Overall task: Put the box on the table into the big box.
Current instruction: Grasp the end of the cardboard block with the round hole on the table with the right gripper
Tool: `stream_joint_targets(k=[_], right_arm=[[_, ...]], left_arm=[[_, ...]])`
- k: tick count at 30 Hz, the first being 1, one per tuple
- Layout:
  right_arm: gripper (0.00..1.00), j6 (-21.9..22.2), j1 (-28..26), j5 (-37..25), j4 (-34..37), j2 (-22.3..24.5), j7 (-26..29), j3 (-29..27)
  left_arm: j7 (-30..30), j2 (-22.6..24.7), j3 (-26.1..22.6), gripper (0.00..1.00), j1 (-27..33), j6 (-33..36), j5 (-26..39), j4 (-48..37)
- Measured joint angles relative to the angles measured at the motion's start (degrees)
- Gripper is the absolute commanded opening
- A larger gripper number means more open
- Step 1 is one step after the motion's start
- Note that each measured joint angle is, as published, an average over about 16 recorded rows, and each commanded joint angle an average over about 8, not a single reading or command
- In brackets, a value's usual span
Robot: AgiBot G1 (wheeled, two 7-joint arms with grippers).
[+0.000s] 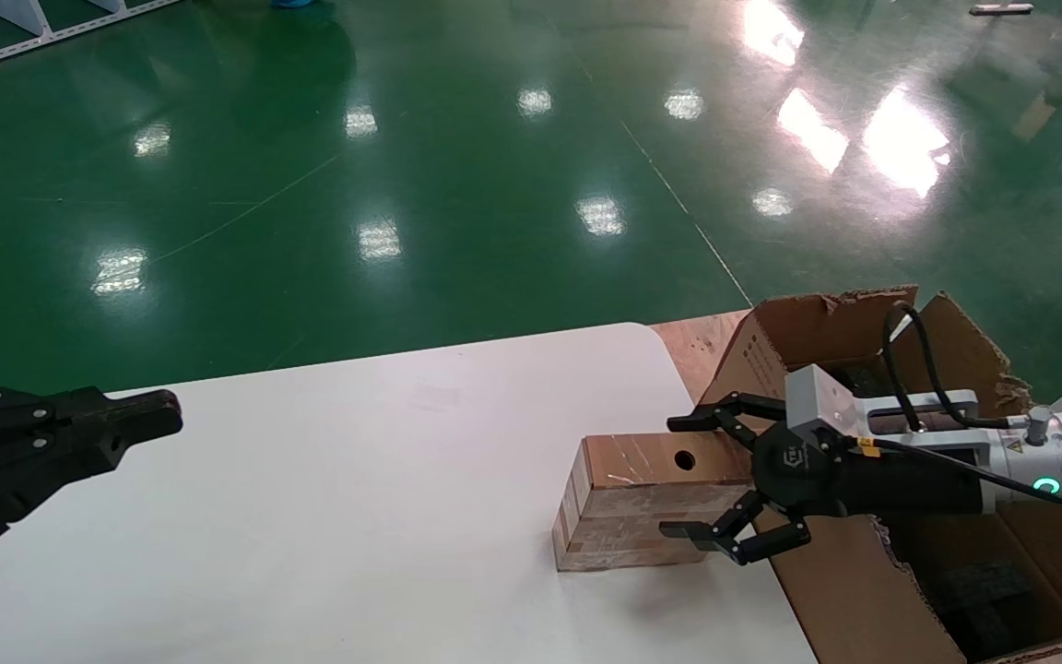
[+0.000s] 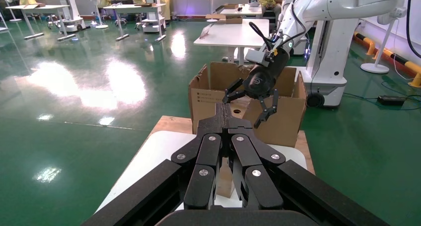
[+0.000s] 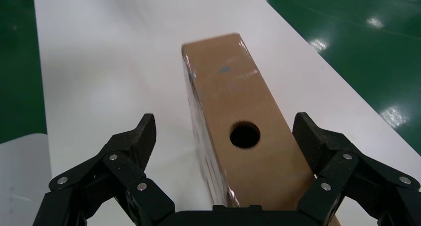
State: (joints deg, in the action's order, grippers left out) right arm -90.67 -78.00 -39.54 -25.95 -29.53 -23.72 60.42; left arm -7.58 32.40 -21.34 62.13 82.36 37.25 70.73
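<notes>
The small brown box (image 1: 642,503) with a round hole in its top lies on the white table (image 1: 356,516) near the table's right edge. My right gripper (image 1: 692,480) is open, one finger on each side of the box's right end, not touching it. In the right wrist view the box (image 3: 238,131) lies between the spread fingers (image 3: 134,141). The big box (image 1: 918,572), a torn brown carton with dark foam inside, stands right of the table, under my right arm. My left gripper (image 1: 148,420) is shut and empty above the table's left side.
The table's rounded far corner (image 1: 651,337) sits beside a wooden pallet surface (image 1: 702,341) under the carton. Green floor lies beyond. In the left wrist view the carton (image 2: 248,107) and other tables stand farther off.
</notes>
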Motion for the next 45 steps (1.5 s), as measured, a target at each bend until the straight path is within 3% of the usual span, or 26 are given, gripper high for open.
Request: stream_joint_targets(k=[2,4,9,11,16,19,45], right_arm=[[1.00,0.04,-0.09,0.02,0.18,0.00,-0.11,0.21],[1.00,0.08,-0.16,0.03,0.33,0.01,-0.20,0.36],[0.96,0.14,-0.26,0.02,0.52,0.02,-0.29,0.50],[0.81,0.15,-0.26,0.01,0.51,0.02,-0.27,0.49],[0.20,0.16,-0.24,-0.02,0.39,0.00,-0.22,0.40],[0.00,0.16,-0.22,-0.03,0.33,0.00,-0.20,0.36],[0.00,0.21,-0.10,-0.02,-0.05,-0.01,-0.04,0.23]], left_arm=[[0.00,0.00,0.00,0.86,0.00,0.00,0.00,0.00],[0.00,0.00,0.00,1.00,0.00,0.00,0.00,0.00],[0.00,0.00,0.00,1.00,-0.01,-0.01,0.00,-0.01],[0.00,0.00,0.00,1.00,-0.01,-0.01,0.00,-0.01],[0.00,0.00,0.00,1.00,-0.01,-0.01,0.00,-0.01],[0.00,0.00,0.00,1.00,-0.01,-0.01,0.00,-0.01],[0.00,0.00,0.00,1.00,-0.01,-0.01,0.00,-0.01]])
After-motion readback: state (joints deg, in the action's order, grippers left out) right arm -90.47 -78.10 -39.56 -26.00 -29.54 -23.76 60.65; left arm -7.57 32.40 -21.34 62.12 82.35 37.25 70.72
